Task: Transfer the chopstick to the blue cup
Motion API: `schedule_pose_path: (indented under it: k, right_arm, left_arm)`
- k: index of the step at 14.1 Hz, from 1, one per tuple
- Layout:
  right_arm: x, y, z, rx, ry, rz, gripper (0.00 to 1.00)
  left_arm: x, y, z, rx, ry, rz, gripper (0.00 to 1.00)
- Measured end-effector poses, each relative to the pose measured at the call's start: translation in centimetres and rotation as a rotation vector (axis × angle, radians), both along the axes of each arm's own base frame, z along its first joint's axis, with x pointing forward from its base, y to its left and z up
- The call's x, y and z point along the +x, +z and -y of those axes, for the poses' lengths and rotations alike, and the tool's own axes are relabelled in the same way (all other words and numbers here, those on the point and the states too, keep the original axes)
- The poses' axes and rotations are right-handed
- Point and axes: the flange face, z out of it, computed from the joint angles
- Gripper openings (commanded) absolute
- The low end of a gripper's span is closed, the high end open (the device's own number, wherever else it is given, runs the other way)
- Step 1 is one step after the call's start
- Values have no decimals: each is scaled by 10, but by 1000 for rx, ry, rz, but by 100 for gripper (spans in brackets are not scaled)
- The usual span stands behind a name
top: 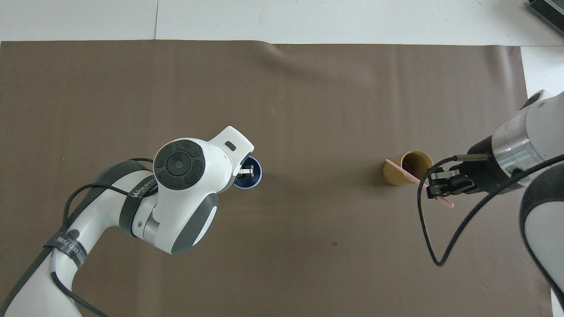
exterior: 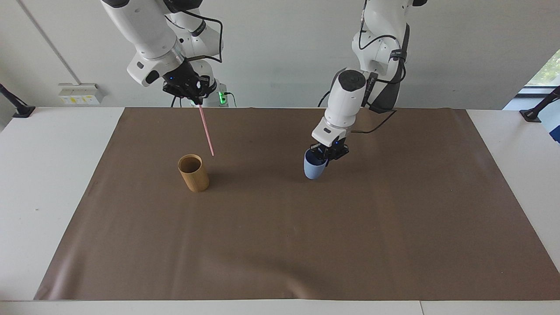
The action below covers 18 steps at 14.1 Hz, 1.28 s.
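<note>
My right gripper [exterior: 195, 97] is shut on the top of the pale pink chopstick [exterior: 206, 130] and holds it in the air, tilted, its lower tip clear of the tan bamboo cup [exterior: 193, 173]. In the overhead view the chopstick [top: 403, 171] lies across that cup [top: 407, 168], with the right gripper [top: 440, 190] beside it. My left gripper [exterior: 326, 153] is shut on the rim of the light blue cup [exterior: 314, 167] and holds it over the middle of the mat. In the overhead view the blue cup [top: 249, 173] shows partly under the left gripper [top: 246, 169].
A brown mat [exterior: 284, 227] covers most of the white table [exterior: 52, 175]. The bamboo cup stands on the mat toward the right arm's end. A wall socket box [exterior: 78, 93] sits near the robots' edge of the table.
</note>
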Motion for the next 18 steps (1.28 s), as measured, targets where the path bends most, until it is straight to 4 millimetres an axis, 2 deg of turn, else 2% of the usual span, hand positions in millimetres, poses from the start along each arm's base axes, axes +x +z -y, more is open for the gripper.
schedule_pose_path:
  k: [2, 5, 8, 9, 10, 11, 12, 16, 18]
  right_arm:
    - [-2, -9, -25, -10, -1, -2, 0]
    - [3, -20, -32, -9, -9, 9, 0]
    - [4, -27, -41, -13, -14, 9, 0]
    - [4, -27, -40, -13, -16, 8, 0]
    - [4, -28, -40, -13, -17, 8, 0]
    - [4, -28, -40, -13, -17, 8, 0]
    - [4, -28, -39, -13, -17, 8, 0]
    - [5, -28, -38, -13, -19, 9, 0]
    - [5, -28, -38, -13, -20, 9, 0]
  left_arm:
    - [-10, 8, 25, -13, 14, 8, 0]
    - [-12, -3, 61, -14, 24, 3, 0]
    - [-6, -26, 67, 10, 23, -19, 0]
    - [-5, -32, 67, 17, 24, -26, 6]
    - [-5, -36, 67, 20, 24, -30, 26]
    - [-5, -37, 67, 22, 24, -32, 67]
    - [-5, -38, 67, 22, 24, -32, 100]
    - [-3, -34, 69, 13, 10, -19, 100]
    - [1, -26, 68, 6, -13, -4, 100]
